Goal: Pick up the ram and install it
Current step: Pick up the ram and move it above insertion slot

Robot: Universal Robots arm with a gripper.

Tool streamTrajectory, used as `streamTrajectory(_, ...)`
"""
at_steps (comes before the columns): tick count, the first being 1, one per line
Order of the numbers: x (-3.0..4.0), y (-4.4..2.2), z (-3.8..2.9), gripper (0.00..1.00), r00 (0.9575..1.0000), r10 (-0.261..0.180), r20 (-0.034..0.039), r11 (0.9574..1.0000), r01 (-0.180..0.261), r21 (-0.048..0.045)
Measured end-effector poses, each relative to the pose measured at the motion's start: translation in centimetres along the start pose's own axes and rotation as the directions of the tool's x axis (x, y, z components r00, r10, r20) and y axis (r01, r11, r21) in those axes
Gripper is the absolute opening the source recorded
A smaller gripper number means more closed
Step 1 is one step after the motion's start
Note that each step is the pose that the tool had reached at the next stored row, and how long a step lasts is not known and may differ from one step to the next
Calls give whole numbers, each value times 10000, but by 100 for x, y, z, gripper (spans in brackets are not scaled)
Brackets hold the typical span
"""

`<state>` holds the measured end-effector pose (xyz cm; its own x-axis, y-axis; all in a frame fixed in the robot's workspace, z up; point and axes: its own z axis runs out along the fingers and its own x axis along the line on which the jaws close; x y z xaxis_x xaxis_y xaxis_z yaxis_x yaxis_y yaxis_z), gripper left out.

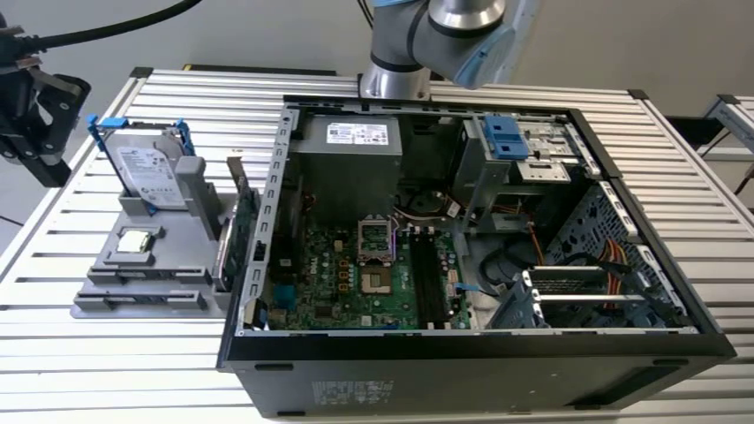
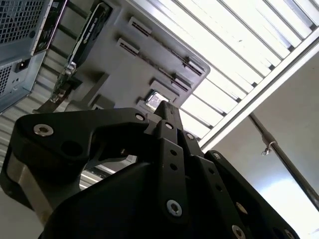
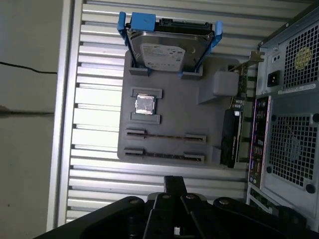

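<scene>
Claw (image 3: 174, 180) held over slatted table (image 3: 94, 164), fingers together, nothing gripped. Ram (image 3: 164, 135) parked just ahead of claw tip, stood on edge in slotted gray tray (image 3: 174, 117), so top edge is offered for pinch. Hard drive (image 3: 169, 50) propped farther beyond. Open computer case (image 3: 289, 124) set beside tray, apart from claw, likely for short carry.

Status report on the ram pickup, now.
Tool shut, empty, clear of the gray tray. Ram edge-up in tray, untouched. Nothing blocking it.
</scene>
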<state>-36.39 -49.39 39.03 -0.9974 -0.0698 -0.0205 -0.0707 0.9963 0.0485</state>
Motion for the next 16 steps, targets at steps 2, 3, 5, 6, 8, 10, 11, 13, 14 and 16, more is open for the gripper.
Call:
streamTrajectory(2,0,0,0,0,10000,-80,-4,10000,80,-2)
streamTrajectory(3,0,0,0,0,9999,-131,-6,9999,131,-3)
streamTrajectory(5,0,0,1,0,9996,-276,-13,9996,276,-6)
streamTrajectory(6,0,0,1,0,9994,-350,-17,9994,350,-8)
streamTrajectory(8,0,0,1,0,9987,-508,-24,9987,508,-11)
streamTrajectory(10,0,0,0,0,9978,-657,-32,9978,657,-15)
streamTrajectory(11,0,0,0,0,9973,-735,-35,9973,735,-16)
streamTrajectory(13,0,0,0,0,9959,-908,-43,9959,908,-21)
streamTrajectory(14,0,0,1,0,9949,-1004,-47,9949,1004,-24)
streamTrajectory(16,0,1,1,0,9926,-1215,-57,9926,1214,-29)
